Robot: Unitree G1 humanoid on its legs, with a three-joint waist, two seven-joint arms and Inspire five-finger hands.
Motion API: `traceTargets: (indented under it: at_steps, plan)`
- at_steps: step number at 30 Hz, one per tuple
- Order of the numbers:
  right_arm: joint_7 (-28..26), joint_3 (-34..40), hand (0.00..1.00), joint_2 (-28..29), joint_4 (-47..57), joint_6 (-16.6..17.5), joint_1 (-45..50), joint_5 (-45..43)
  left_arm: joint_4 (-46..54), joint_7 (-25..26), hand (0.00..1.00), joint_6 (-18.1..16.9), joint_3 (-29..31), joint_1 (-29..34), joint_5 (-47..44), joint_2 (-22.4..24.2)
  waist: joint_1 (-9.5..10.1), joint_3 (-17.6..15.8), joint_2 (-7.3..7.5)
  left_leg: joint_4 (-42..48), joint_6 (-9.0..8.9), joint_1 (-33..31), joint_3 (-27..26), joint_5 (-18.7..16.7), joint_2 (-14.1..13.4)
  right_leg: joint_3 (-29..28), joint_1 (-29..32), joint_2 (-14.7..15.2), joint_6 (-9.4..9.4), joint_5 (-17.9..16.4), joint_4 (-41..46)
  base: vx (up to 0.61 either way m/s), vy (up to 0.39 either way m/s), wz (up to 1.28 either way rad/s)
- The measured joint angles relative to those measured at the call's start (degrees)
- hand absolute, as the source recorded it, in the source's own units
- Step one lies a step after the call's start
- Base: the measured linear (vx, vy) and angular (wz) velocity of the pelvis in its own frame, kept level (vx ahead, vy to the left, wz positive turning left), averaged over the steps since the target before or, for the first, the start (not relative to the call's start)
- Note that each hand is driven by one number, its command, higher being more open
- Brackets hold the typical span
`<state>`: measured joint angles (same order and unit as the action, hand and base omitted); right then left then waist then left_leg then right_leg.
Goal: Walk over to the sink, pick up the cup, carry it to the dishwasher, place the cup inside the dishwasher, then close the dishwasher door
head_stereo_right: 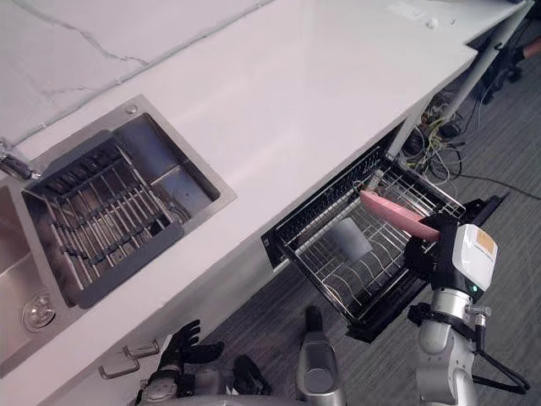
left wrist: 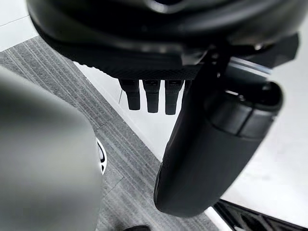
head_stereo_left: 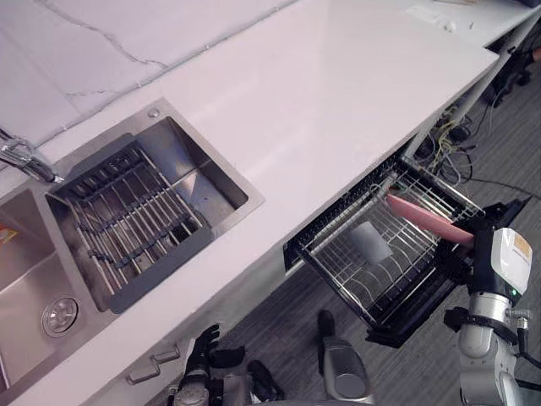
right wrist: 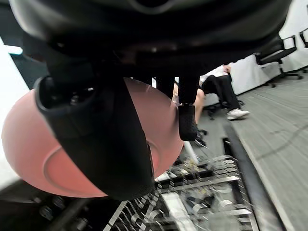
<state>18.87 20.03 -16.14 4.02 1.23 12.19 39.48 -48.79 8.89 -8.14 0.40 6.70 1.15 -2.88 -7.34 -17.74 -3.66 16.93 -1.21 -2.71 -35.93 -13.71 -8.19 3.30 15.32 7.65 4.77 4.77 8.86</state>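
The left hand [head_stereo_left: 201,348] is hanging at the bottom left, fingers relaxed and holding nothing. At lower right, the right hand [right wrist: 106,144] is pinching a pink plate [head_stereo_left: 427,220] above the dishwasher rack [head_stereo_left: 331,264], where a grey cup [head_stereo_left: 370,242] is sitting, its outline blurred. The sink sticker [head_stereo_left: 5,234] is showing print too small to read.

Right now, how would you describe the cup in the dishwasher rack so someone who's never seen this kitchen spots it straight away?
Find the long white counter, then the wire rack pulled out beneath its front edge. The cup sits near the rack's middle. It is pale grey and rounded, unlike the flat pink plate that the right hand holds over the rack.
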Motion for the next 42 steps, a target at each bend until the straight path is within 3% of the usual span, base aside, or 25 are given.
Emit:
traceTargets:
  at_steps: [4,10,11,15,20,26,30,31,36,42]
  plan:
    - [-0.33,-0.25,0.3,-1.29,-7.98,-0.59,-6.71,-2.69,0.51,0.02,0.9,-0.14,0.26,-1.99,-0.03,0.11,0.34,-3.23,-0.03,0.57,0.76,-2.46,0.03,0.46,0.86,-0.9,2.47,0.52,0.36,1.11,0.0,-0.03,0.019,-0.03]
    - [-0.61,-0.51,0.3,-4.52,-18.49,-3.55,-19.65,-8.04,1.51,0.77,0.9,-0.46,0.22,-5.97,-1.95,0.82,2.57,-7.6,-0.97,1.84,1.65,-6.3,-0.27,1.07,1.35,-1.61,6.01,1.33,0.59,2.38,0.0,-0.03,0.018,0.0]
    - [-0.59,-0.59,0.9,-4.52,-19.46,-3.73,-21.42,-9.08,1.77,0.94,0.9,-0.54,0.2,-6.46,-2.4,1.13,3.09,-7.7,-0.98,1.84,1.66,-6.92,-0.44,1.18,1.35,-1.72,6.72,1.33,0.57,2.54,0.01,0.0,0.0,0.0]
    - [0.06,-0.75,0.9,-4.52,-19.34,-4.88,-24.16,-11.31,2.42,1.42,0.9,-0.97,-0.63,-8.1,-3.42,2.5,4.65,-7.9,-1.04,1.77,1.66,-7.8,-0.64,1.4,1.25,-1.74,7.74,1.52,0.55,2.58,0.15,0.0,0.0,0.0]
    - [1.28,-0.3,0.9,-3.19,-13.57,-5.62,-23.43,-13.48,3.38,2.16,0.9,-1.02,-0.69,-8.86,-3.5,3.96,5.09,-7.96,-0.97,1.73,1.64,-7.94,-0.71,1.39,1.15,-1.74,7.86,1.52,0.55,2.56,0.12,0.0,0.0,0.0]
    - [3.57,2.25,0.9,2.33,7.76,-4.49,-12.37,-15.75,3.43,2.2,0.9,-0.85,-0.15,-9.85,-3.41,4.51,5.05,-8.3,-0.38,2.12,1.26,-6.54,-0.71,1.16,0.28,-1.14,5.97,1.14,0.35,2.08,0.17,0.01,-0.006,0.01]
    - [3.54,6.25,0.9,7.82,14.45,-1.9,-2.36,-20.03,3.42,2.11,0.9,-0.27,1.89,-9.81,-3.3,4.58,4.83,-7.94,1.16,2.51,0.6,-3.84,-0.89,0.33,-0.69,-0.06,3.58,0.82,0.24,-0.02,2.09,0.02,-0.02,0.08]
    - [3.53,8.31,0.9,10.43,15.04,-0.2,2.17,-22.49,3.43,2.11,0.9,-0.14,3.06,-9.58,-3.24,4.44,4.79,-7.38,2.13,2.71,0.27,-2.99,-1.14,-0.21,-1.12,0.26,3.24,0.69,0.09,-1.12,3.42,0.03,-0.02,0.07]
    - [2.75,12.87,0.9,17.67,9.79,1.05,13.78,-29.49,3.43,1.73,0.9,1.12,7.07,-6.01,-3.23,4.45,3.09,-3.89,4.54,3.72,-0.44,-0.03,-2.24,-0.62,-2.24,0.7,1.56,0.44,-0.1,-4.17,6.71,0.06,-0.018,-0.01]
    - [-3.75,11.99,0.9,18.66,-11.01,-0.93,17.35,-38.28,3.47,-0.18,0.9,2.25,7.04,-3.06,-3.23,4.33,2.62,-0.5,4.29,4.5,-1.33,2.39,-2.75,-1.8,-2.9,1.05,0.66,0.38,-0.41,-6.91,10.3,0.02,-0.001,-0.03]
